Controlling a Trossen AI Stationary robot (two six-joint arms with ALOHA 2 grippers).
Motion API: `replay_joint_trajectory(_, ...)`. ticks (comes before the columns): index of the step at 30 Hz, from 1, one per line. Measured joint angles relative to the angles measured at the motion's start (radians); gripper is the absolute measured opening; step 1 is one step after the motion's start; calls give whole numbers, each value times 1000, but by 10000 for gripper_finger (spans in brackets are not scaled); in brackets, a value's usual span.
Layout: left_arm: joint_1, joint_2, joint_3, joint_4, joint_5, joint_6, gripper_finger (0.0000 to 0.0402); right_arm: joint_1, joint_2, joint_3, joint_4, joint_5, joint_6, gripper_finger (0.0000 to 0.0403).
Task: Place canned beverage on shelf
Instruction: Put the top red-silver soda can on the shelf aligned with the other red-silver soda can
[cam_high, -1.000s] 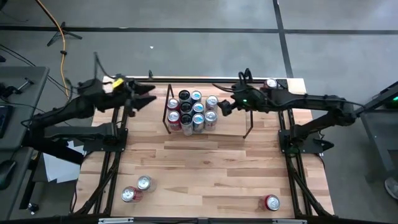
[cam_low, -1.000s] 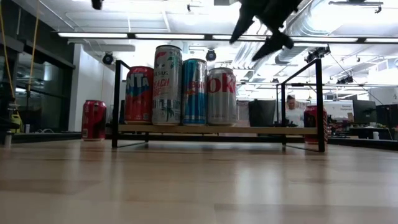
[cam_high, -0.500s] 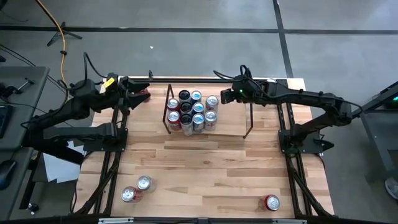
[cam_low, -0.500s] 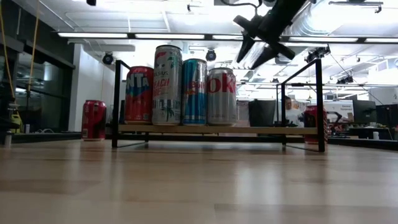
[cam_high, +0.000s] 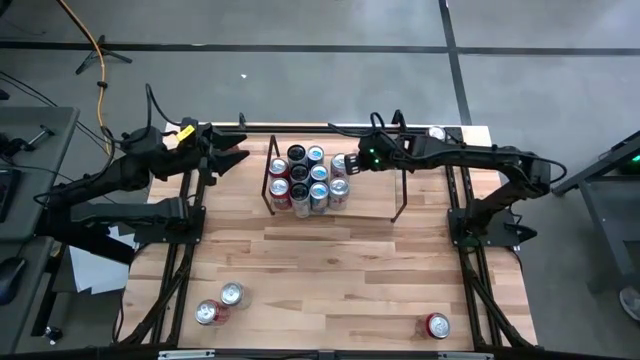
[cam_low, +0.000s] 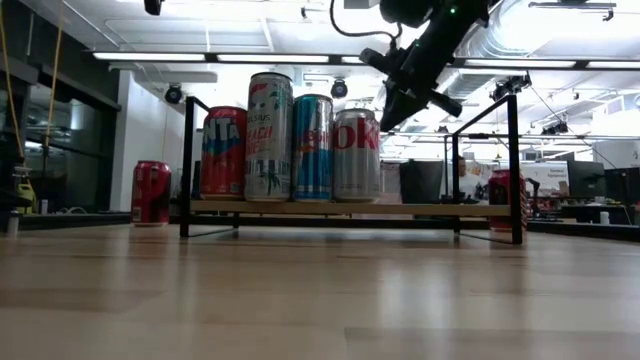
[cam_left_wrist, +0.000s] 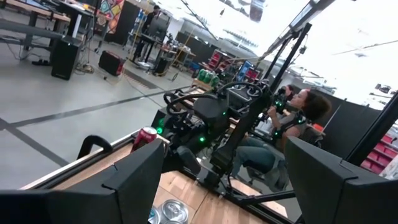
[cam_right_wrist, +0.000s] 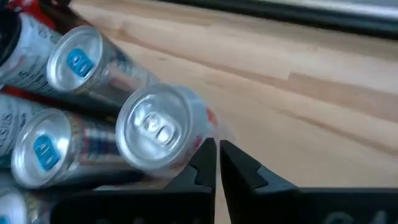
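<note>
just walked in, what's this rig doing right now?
It is stocking cans on the shelf, the low black wire rack at the back of the table. A cluster of cans already stands on the rack's left end. The right gripper hangs beside that cluster with its fingers shut and nothing between them. The left gripper waits open at the table's back left corner, holding nothing. Three loose cans lie near the table's front edge.
</note>
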Motion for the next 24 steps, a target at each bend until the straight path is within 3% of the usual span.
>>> replay_joint_trajectory(10,0,0,0,-10,0,0,282,37,-73,0,45,-39,-83,6)
replay_joint_trajectory(18,0,0,0,-22,0,0,282,17,-124,0,322,-195,-285,12)
replay_joint_trajectory(21,0,0,0,-23,0,0,282,5,-113,1,372,-222,-317,39)
replay_joint_trajectory(24,0,0,0,-23,0,0,282,-1,-102,1,330,-231,-353,93)
